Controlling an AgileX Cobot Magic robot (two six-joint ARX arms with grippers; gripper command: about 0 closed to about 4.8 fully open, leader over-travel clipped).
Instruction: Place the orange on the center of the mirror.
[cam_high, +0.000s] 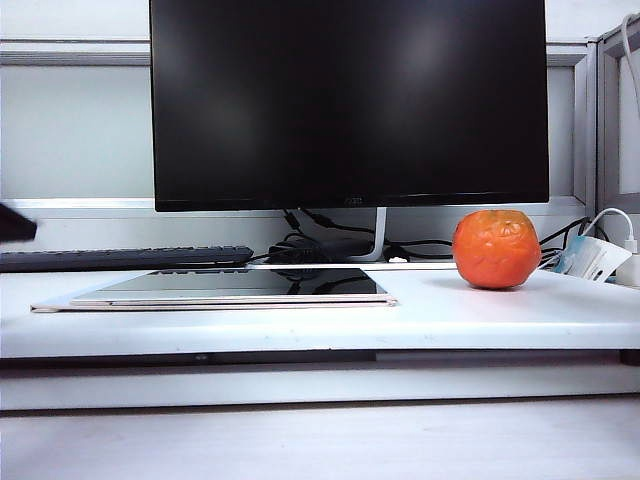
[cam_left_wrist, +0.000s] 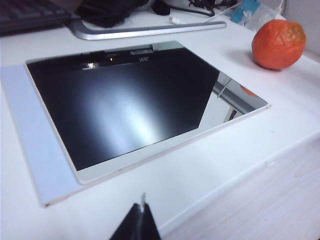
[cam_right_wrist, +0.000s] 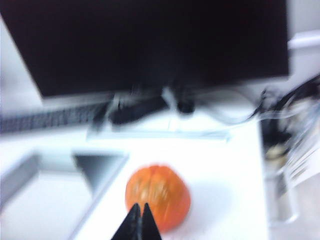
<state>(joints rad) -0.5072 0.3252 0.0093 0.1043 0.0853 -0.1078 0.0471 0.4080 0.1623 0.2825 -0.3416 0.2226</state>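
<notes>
The orange (cam_high: 496, 249) rests on the white table at the right, apart from the mirror (cam_high: 240, 284), which lies flat left of centre with a pale rim. The left wrist view shows the mirror (cam_left_wrist: 125, 100) reflecting the dark monitor, the orange (cam_left_wrist: 278, 44) beyond its far corner. My left gripper (cam_left_wrist: 142, 206) is shut and empty, above the table's front edge, short of the mirror. In the blurred right wrist view, my right gripper (cam_right_wrist: 141, 206) is shut and empty, hovering well back from the orange (cam_right_wrist: 158, 196) and higher, with a mirror (cam_right_wrist: 100, 167) corner beside it.
A big black monitor (cam_high: 350, 100) stands behind on a metal foot (cam_left_wrist: 145, 31). A black keyboard (cam_high: 125, 258) lies at the back left. Cables (cam_high: 330, 245) and a white adapter (cam_high: 600, 255) crowd the back right. A dark shape (cam_high: 12, 222) shows at the left edge.
</notes>
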